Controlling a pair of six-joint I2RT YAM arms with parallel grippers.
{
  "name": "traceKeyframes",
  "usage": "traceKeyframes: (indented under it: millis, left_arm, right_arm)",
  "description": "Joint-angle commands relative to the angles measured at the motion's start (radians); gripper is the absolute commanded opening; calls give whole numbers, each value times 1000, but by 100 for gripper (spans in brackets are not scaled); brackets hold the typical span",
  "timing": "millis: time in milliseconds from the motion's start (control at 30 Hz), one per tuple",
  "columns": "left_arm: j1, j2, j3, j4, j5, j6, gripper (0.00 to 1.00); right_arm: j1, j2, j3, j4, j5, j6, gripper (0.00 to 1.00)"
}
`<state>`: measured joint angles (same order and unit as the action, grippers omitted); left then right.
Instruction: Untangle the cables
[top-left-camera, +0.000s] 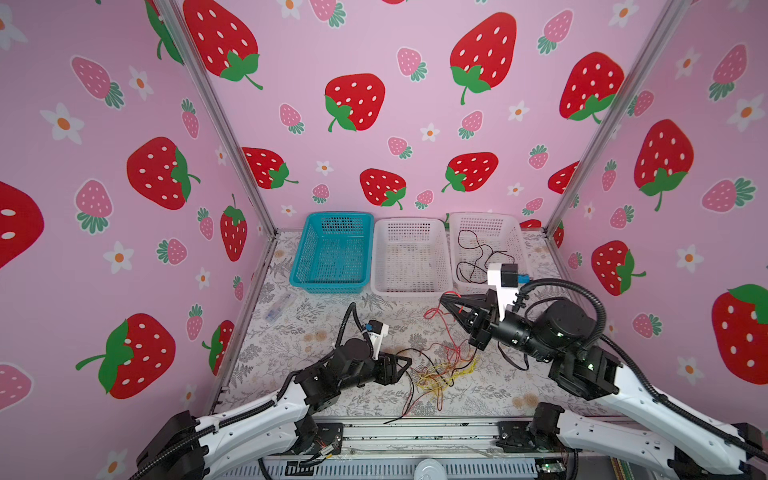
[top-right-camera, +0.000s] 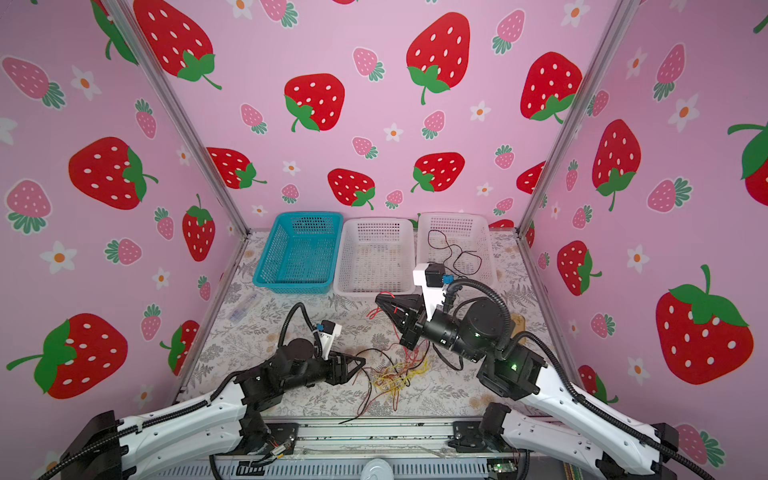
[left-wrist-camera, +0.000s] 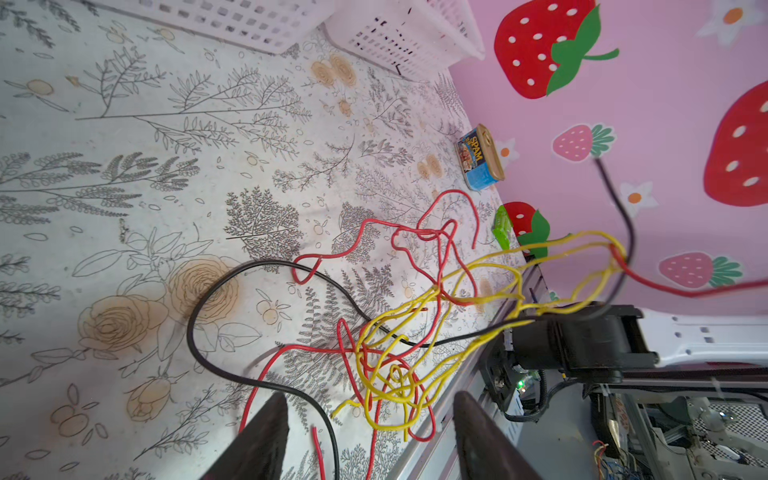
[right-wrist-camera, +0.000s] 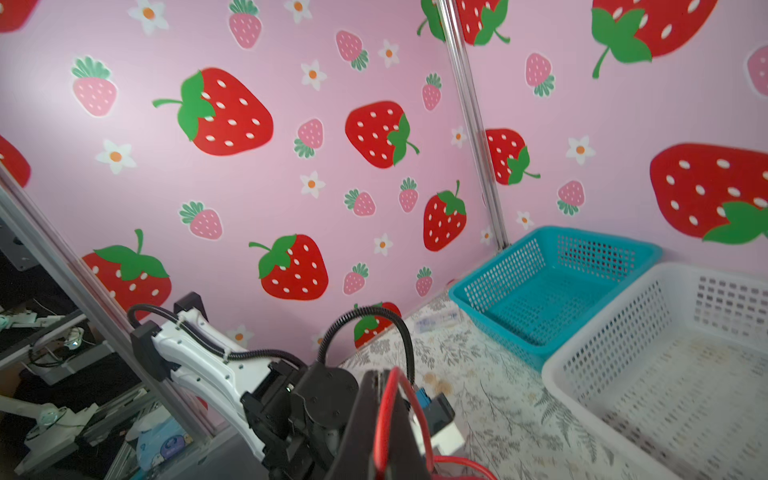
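Note:
The cables (top-left-camera: 440, 374) lie as a red, yellow and black tangle near the table's front, seen in both top views (top-right-camera: 395, 376). My left gripper (top-left-camera: 409, 362) sits low just left of the tangle, open. In the left wrist view the tangle (left-wrist-camera: 395, 353) lies between and beyond the left gripper's (left-wrist-camera: 370, 395) spread fingers, which hold nothing. My right gripper (top-left-camera: 444, 299) is raised above the table, shut on a red cable (right-wrist-camera: 384, 415) that loops over its closed tips (right-wrist-camera: 386, 374) and trails down to the pile. One black cable (top-left-camera: 473, 253) lies coiled in the right white basket.
Three baskets stand along the back: a teal basket (top-left-camera: 338, 215), a middle white basket (top-left-camera: 409, 221) and a right white basket (top-left-camera: 482, 222). A clear packet (top-left-camera: 278, 307) lies at the left. A Spam can (left-wrist-camera: 480, 158) sits by the right wall. The metal front rail (top-left-camera: 415, 432) borders the table.

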<state>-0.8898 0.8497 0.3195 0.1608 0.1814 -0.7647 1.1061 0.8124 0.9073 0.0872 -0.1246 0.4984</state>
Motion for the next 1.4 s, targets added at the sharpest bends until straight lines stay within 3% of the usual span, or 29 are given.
traceKeyframes:
  millis: [0,267,633,867,1167,1367]
  left_arm:
    - [4,-31,52,57,39,-14,66]
    - [-9,-22,44,233,96,-71,68]
    - [-13,-126,47,240,-90,-10,69]
    - [-23,-144,57,237,-152,161,61]
    - [-58,-126,87,166,-192,390,64]
    - [-110,-113,53,290,-195,505,65]
  right_arm:
    - [-2,-12,-40,61,20,21,0]
    - [-3,28,-126,135,-19,73,0]
    - [-3,14,-181,207,-157,87,0]
    - [-3,0,-220,225,-184,100,0]
    - [-3,6,-221,234,-248,117,0]
    - [-3,-5,-234,256,-279,143,0]
